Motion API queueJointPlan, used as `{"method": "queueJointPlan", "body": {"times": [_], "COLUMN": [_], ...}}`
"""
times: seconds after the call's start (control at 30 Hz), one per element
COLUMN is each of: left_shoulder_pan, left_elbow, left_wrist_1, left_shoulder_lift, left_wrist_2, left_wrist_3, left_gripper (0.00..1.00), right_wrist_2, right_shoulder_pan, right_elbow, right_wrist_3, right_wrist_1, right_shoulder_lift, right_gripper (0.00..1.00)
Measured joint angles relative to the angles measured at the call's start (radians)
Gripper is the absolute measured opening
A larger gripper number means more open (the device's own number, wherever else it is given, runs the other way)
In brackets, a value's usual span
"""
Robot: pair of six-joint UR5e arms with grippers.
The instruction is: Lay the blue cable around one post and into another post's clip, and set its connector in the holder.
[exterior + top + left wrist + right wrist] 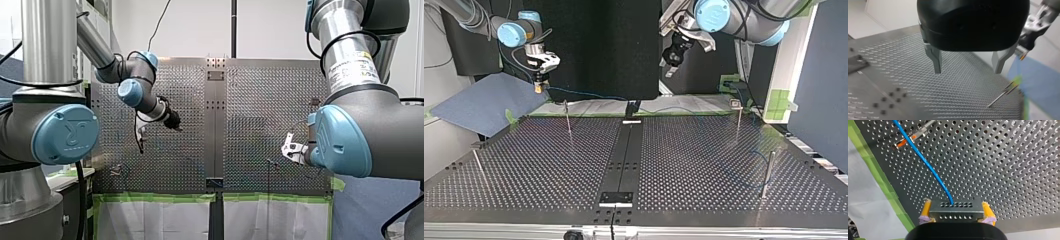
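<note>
Big perforated desk [524, 165] takes up most of the scene, with thin posts [568, 120] standing on it well apart.

The left pincer [966, 71] hangs over the desk with its fingers spread and nothing between them. The right pincer [956, 204], with yellow pads, is pinching the connector [956, 211] by its two flat sides, held off the desk. The connector is a small perforated metal box.

From the box the blue cable [923, 160] runs ahead and crosses a post with an orange clip [914, 136]. Can't tell if it touches, and it's not seated in the clip as far as I see.

Judgement: the cable is thin, light and limp. It will likely sag and spring off a post, so guide it close to the bend. The connector is rigid, and its flat sides are the sound grip. Can't pick out the holder.
</note>
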Motion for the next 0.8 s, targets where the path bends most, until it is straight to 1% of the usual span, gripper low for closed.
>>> {"method": "queueJointPlan", "body": {"times": [0.17, 0.3, 0.37, 0.47, 0.63, 0.7, 0.8], "left_shoulder_pan": [-0.042, -0.077, -0.091, -0.118, -0.164, -0.184, -0.212], "left_elbow": [-0.043, -0.076, -0.083, -0.082, -0.08, -0.08, -0.086], "left_wrist_1": [0.043, 0.077, 0.091, 0.118, 0.164, 0.184, 0.212], "left_shoulder_lift": [-0.042, -0.077, -0.091, -0.118, -0.164, -0.184, -0.209], "left_wrist_2": [0.005, 0.007, 0.014, 0.034, 0.078, 0.097, 0.113], "left_wrist_3": [-0.04, -0.044, -0.046, -0.055, -0.086, -0.09, -0.086], "left_gripper": [1.0, 1.0, 1.0, 1.0, 1.0, 1.0, 1.0], "right_wrist_2": [-0.01, -0.019, -0.021, -0.022, -0.023, -0.023, -0.023], "right_shoulder_pan": [0.004, 0.008, 0.01, 0.012, 0.015, 0.016, 0.017], "right_elbow": [0.0, 0.0, -0.001, 0.0, -0.001, -0.001, -0.001], "right_wrist_3": [0.0, 0.0, 0.0, 0.0, 0.0, 0.0, 0.0], "right_wrist_1": [-0.002, -0.002, -0.003, -0.003, -0.003, -0.003, -0.003], "right_shoulder_lift": [0.0, 0.0, 0.0, 0.0, 0.0, 0.0, 0.0], "right_gripper": [0.0, 0.0, 0.0, 0.0, 0.0, 0.0, 0.0]}}
